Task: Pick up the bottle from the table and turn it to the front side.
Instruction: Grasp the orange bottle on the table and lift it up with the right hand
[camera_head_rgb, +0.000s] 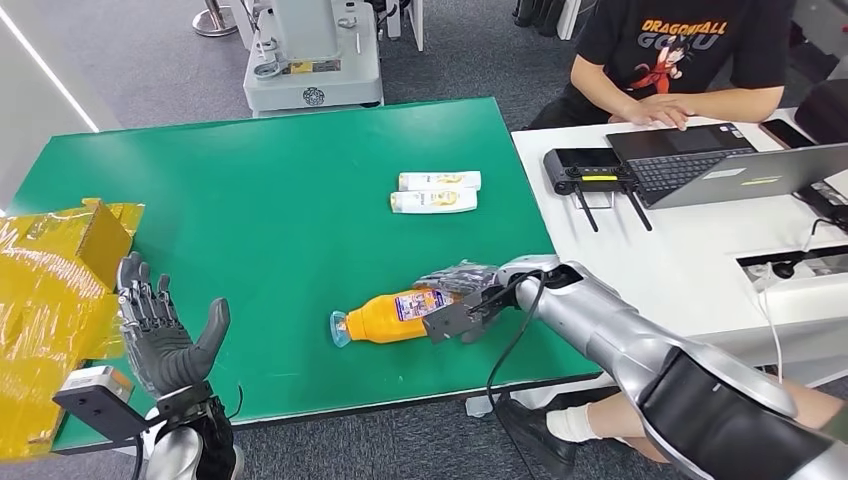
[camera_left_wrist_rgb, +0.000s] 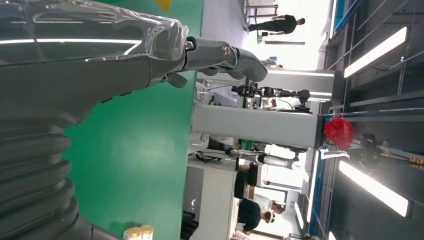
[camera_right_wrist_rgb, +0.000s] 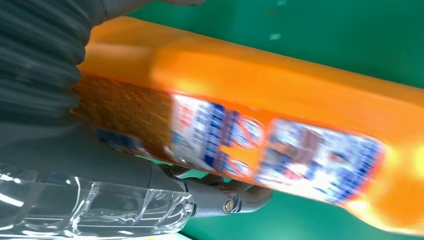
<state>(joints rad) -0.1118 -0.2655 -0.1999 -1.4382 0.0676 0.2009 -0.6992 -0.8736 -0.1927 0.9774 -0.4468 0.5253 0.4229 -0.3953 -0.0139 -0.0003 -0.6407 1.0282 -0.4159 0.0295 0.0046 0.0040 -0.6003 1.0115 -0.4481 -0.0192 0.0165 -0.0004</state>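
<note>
Orange bottle (camera_head_rgb: 385, 318) – on side (label up)

Orange bottle (camera_right_wrist_rgb: 280, 95) in the right hand (camera_right_wrist_rgb: 100, 165), close up.
The bottle lies across the green surface (camera_right_wrist_rgb: 320, 30), its blue-and-white printed label (camera_right_wrist_rgb: 270, 150) blurred; a grey thumb wraps under it, the ribbed cover beside its end.

Green table (camera_head_rgb: 270, 190), orange bottle (camera_head_rgb: 385, 317) lying on its side in the right hand (camera_head_rgb: 462, 305), two white tubes (camera_head_rgb: 437, 191) beyond that hand, crumpled yellow packaging (camera_head_rgb: 50, 310) beside the left hand (camera_head_rgb: 160, 335).
</note>
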